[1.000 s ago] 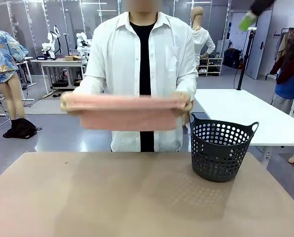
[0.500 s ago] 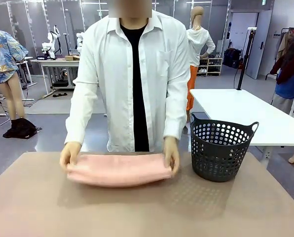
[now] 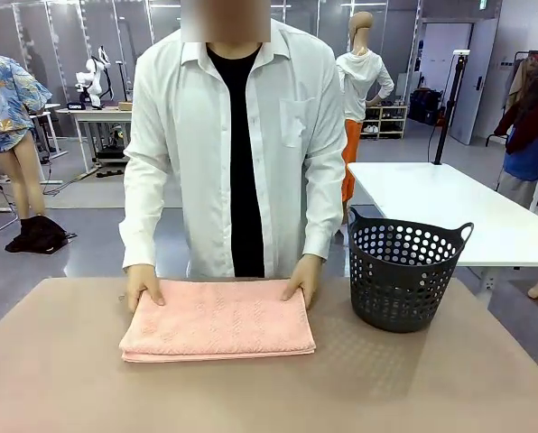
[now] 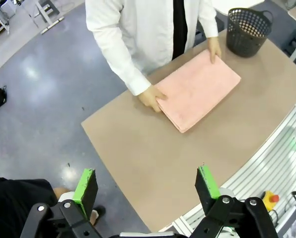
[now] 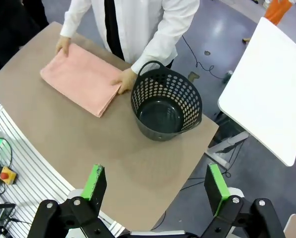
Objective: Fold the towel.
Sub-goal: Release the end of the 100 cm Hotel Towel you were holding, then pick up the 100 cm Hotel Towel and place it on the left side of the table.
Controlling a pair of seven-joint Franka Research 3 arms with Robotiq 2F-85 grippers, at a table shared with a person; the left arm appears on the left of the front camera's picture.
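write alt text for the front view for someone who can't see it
A folded salmon-pink towel lies flat on a brown table, with a white-shirted person resting one hand and the other hand on its far corners. A dark perforated basket stands apart from it at picture right.

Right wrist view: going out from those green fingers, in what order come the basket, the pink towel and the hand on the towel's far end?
From the right gripper, nearest first:
1. The basket, straight ahead, mid-picture.
2. The towel, farther, to the picture's left.
3. The hand, at the towel's far end, upper left.
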